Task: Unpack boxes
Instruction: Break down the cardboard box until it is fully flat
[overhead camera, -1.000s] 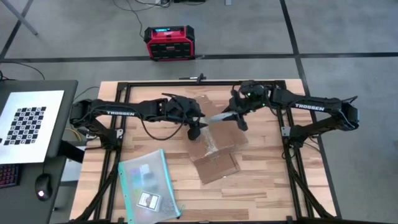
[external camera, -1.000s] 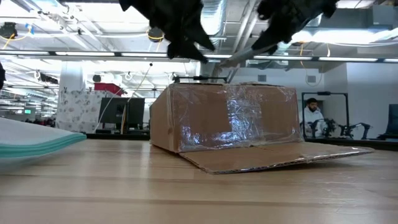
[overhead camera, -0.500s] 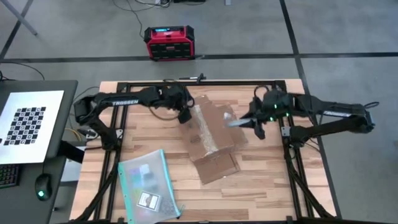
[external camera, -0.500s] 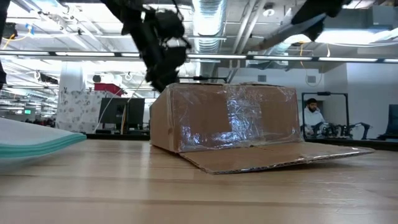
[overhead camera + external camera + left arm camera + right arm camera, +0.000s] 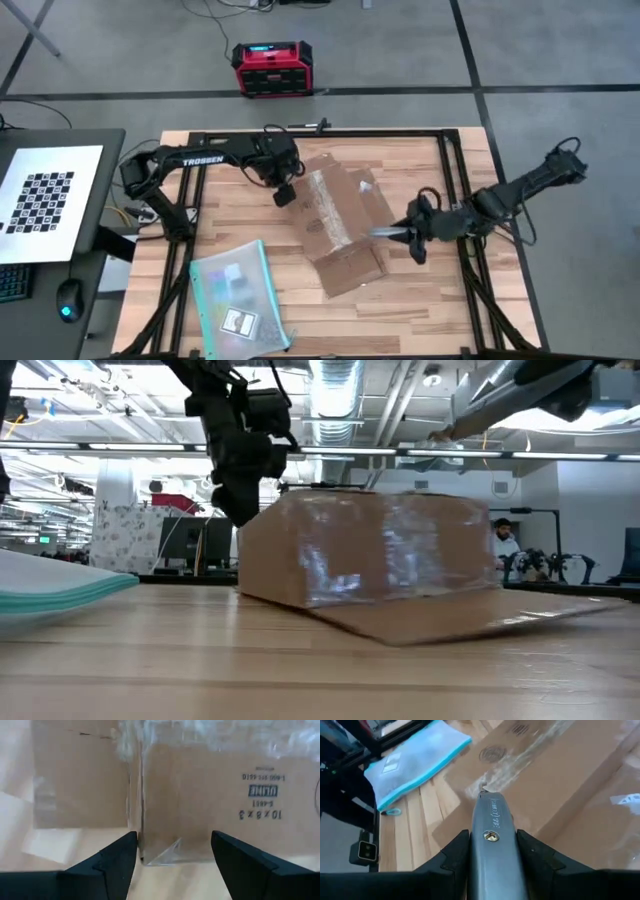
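The brown cardboard box, with shiny tape strips, rests upside down mid-table, one flap lying flat toward the near edge. My left gripper stands open at the box's far left corner, pointing steeply down. In the left wrist view its fingers straddle a taped vertical edge of the box; whether they touch it I cannot tell. My right gripper hovers off the box's right side, shut on a grey utility knife whose tip points at the box. My right gripper pinches the knife's grey handle between its two fingers, which lie along the knife. The blade end sticks out ahead of them, slanting down toward the table's left. The knife is lifted clear of box and table.
A clear teal-edged pouch lies at the near left of the table. A red and black case sits on the floor beyond the far edge. A black frame borders the tabletop. A person shows far off in the room.
My right gripper has carried the knife from above the box's far side toward the table's right and near edges, rolling as it went. My left gripper has gone from above the box toward the table's left, sunk beside the far left corner and tipped downward.
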